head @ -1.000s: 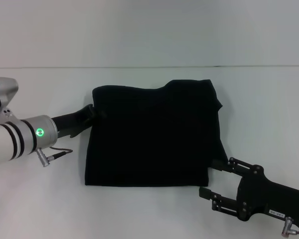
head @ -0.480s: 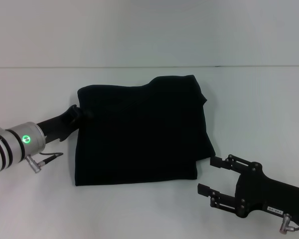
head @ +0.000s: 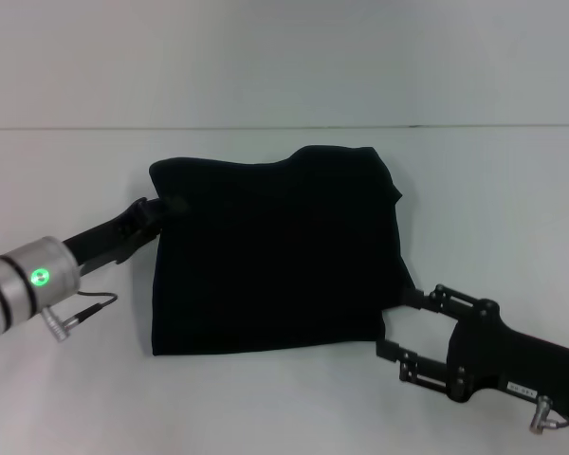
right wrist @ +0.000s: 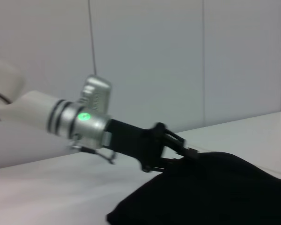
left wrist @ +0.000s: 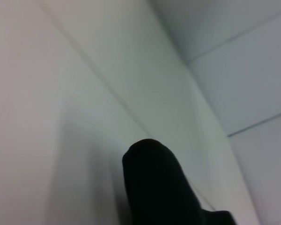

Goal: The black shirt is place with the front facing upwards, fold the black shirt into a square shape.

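Observation:
The black shirt (head: 275, 251) lies folded into a rough square in the middle of the white table, with no lettering showing. My left gripper (head: 159, 209) is at the upper part of the shirt's left edge, shut on the cloth. The right wrist view shows the left gripper (right wrist: 186, 151) pinching the shirt (right wrist: 210, 192) there. My right gripper (head: 398, 324) is open at the shirt's near right corner, and its upper finger (head: 415, 296) hovers above that corner. In the left wrist view a dark rounded shape (left wrist: 154, 187) fills the lower middle; I cannot tell what it is.
The white table (head: 76, 398) runs back to a pale wall (head: 284, 57). A thin cable (head: 85, 308) loops from the left wrist, close to the table.
The left gripper dragged the shirt left, then eased it slightly back to the right. The right gripper shifted slightly until its upper finger was above the shirt's near right corner.

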`<action>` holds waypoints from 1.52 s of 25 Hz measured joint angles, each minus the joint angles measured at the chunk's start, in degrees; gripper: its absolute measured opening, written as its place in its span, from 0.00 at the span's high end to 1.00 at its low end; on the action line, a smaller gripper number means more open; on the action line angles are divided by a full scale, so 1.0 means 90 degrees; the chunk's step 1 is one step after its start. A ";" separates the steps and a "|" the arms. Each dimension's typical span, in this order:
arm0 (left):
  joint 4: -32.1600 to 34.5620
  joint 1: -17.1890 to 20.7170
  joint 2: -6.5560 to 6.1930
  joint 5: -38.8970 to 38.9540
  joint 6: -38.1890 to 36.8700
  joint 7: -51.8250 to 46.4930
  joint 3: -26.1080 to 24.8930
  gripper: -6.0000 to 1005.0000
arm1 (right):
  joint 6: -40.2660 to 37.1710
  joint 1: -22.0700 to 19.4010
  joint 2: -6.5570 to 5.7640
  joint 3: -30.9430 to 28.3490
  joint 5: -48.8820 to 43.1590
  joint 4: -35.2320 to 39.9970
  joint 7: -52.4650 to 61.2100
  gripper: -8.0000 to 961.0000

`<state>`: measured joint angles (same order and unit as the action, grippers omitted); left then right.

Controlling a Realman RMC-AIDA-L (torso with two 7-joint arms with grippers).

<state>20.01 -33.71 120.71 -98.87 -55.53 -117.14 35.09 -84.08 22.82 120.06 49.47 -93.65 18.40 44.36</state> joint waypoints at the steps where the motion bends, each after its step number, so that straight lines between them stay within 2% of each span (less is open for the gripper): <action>1: 0.0044 0.0083 -0.0001 0.0065 -0.0208 0.0239 -0.0039 0.83 | 0.0026 0.0010 0.0000 -0.0023 0.0023 0.0000 0.0000 0.20; 10: 0.0688 0.0842 -0.0111 0.0147 -0.1893 0.2018 -0.0193 0.57 | 0.0388 0.0329 0.0008 -0.0236 0.0660 -0.0194 0.0001 0.20; 12: 0.0771 0.0964 -0.0136 0.0146 -0.2215 0.2448 -0.0193 0.50 | 0.0666 0.0548 0.0012 -0.0245 0.0977 -0.0323 -0.0010 0.20; 15: 0.0821 0.1153 -0.0149 0.0133 -0.3049 0.3761 -0.0178 0.39 | 0.1265 0.1002 0.0025 -0.0246 0.1234 -0.0470 -0.0032 0.20; 19: 0.0768 0.1410 -0.0100 0.0055 -0.3839 0.5280 -0.0164 0.23 | 0.2143 0.1842 0.0031 -0.0244 0.1346 -0.0755 0.0012 0.20; 24: 0.0737 0.1557 -0.0045 -0.0119 -0.4397 0.5828 -0.0126 0.19 | 0.3197 0.2733 0.0080 -0.0226 0.1411 -0.1169 0.0246 0.20; 27: 0.0728 0.1572 -0.0036 -0.0440 -0.4692 0.6008 -0.0088 0.19 | 0.3618 0.2924 0.0087 -0.0200 0.1412 -0.1275 0.0486 0.20; 31: 0.0726 0.1569 -0.0012 -0.0799 -0.4802 0.6064 -0.0079 0.19 | 0.4109 0.3048 0.0089 -0.0160 0.1384 -0.1406 0.0742 0.20; 38: 0.0725 0.1534 0.0005 -0.0874 -0.4800 0.6076 -0.0071 0.19 | 0.4465 0.3052 0.0087 -0.0155 0.1364 -0.1665 0.0756 0.20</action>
<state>26.54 -19.90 120.75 -106.74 -98.73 -62.46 34.46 -43.89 50.29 120.84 48.08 -81.38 3.41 51.16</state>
